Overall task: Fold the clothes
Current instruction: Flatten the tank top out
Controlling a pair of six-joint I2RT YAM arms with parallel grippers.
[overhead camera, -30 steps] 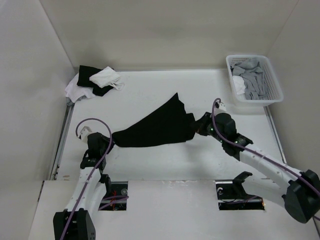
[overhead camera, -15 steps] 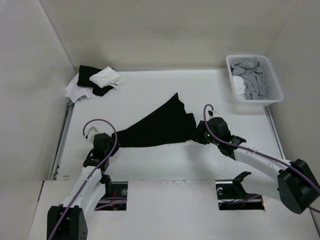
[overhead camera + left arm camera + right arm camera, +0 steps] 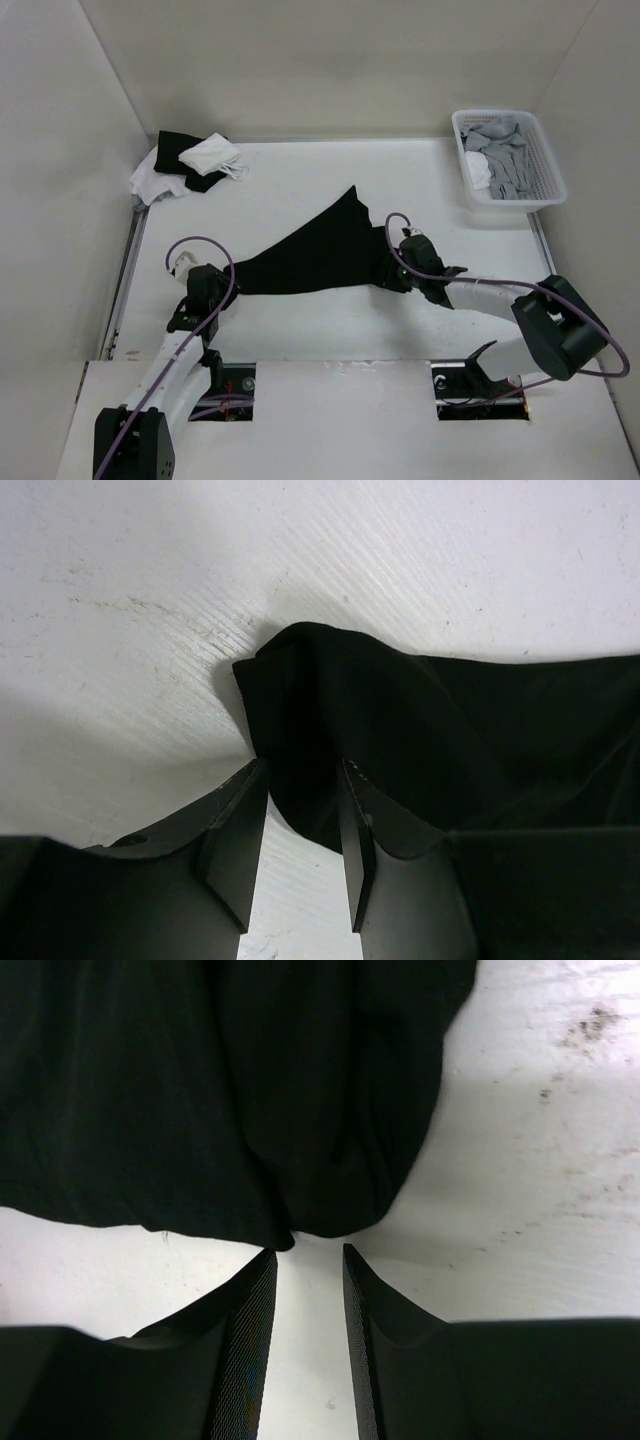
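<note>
The black garment (image 3: 315, 255) lies on the white table (image 3: 300, 190), stretched between my two sets of fingers. My left gripper (image 3: 302, 770) stands parted, a bunched corner of the garment between its tips. My right gripper (image 3: 310, 1252) is parted too, with the garment's edge just ahead of its tips. Well beyond it sits a white basket (image 3: 548, 190) of grey and white laundry (image 3: 505, 160).

A garment (image 3: 320, 255) lies mid-bench (image 3: 300, 180); a heap of cloths (image 3: 185, 160) in the far left corner, a basket (image 3: 505, 207) with laundry (image 3: 505, 160) far right.
</note>
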